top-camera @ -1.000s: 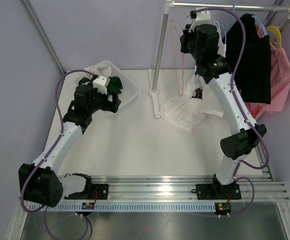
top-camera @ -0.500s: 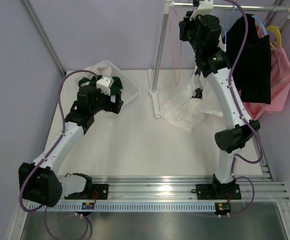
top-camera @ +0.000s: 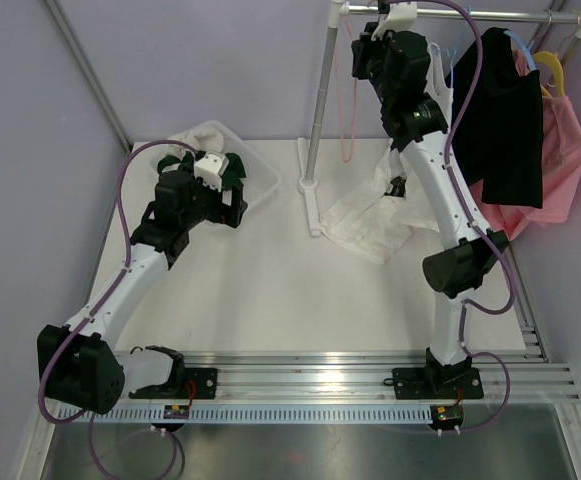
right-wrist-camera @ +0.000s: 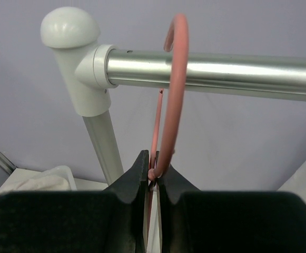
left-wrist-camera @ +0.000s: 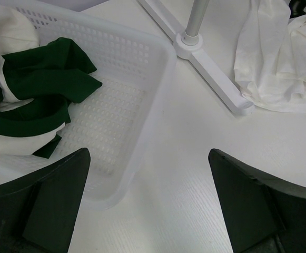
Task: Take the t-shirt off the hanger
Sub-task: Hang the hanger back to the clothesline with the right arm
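Hanger neck pinched in right jaws | t-shirt on table below

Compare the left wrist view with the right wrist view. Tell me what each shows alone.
Left wrist only: green cloth in the basket, the white t-shirt heaped on the table, the rack's foot, the open left pincer. Right wrist only: the right pincer shut on the pink hanger at the rail. Both: the rack's pole and a bit of the basket.

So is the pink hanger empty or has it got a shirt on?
Empty. The pink hanger hangs as a bare outline under the rail, and the white t-shirt lies crumpled on the table.
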You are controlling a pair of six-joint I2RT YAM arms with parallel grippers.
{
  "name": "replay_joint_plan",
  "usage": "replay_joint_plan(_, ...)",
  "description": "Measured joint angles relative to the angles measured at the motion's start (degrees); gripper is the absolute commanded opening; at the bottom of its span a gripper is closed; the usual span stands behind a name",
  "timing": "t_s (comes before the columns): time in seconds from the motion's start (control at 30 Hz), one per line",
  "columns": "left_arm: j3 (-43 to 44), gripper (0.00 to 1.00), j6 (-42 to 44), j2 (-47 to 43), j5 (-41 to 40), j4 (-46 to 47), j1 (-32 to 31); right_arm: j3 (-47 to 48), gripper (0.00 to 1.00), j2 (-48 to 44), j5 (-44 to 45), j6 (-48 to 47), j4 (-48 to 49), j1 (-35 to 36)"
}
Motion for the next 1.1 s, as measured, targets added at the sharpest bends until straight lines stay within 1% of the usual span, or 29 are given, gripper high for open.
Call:
replay_joint_plan(0.27,0.0,0.99,0.2,0.0,0.0,0.0,-0.1,2.8,0.00,2.3,0.0,0.7,0.5,0.0)
replay_joint_plan(0.93,0.0,0.99,0.6,0.0,-0.6,-0.1,-0.5,2.9,0.00,3.8,-0.1,1.5,1.4,0.0)
replay_joint_plan(1.07,0.0,0.99,0.6,0.0,-0.8,-0.1,-0.6,2.9,0.04,3.8,-0.1,1.2,1.4,0.0)
replay_joint_plan(1.1,0.0,0.99,0.6,0.0,-0.9,-0.1,-0.6,2.9,0.03,3.8,-0.1,1.1,1.4,0.0)
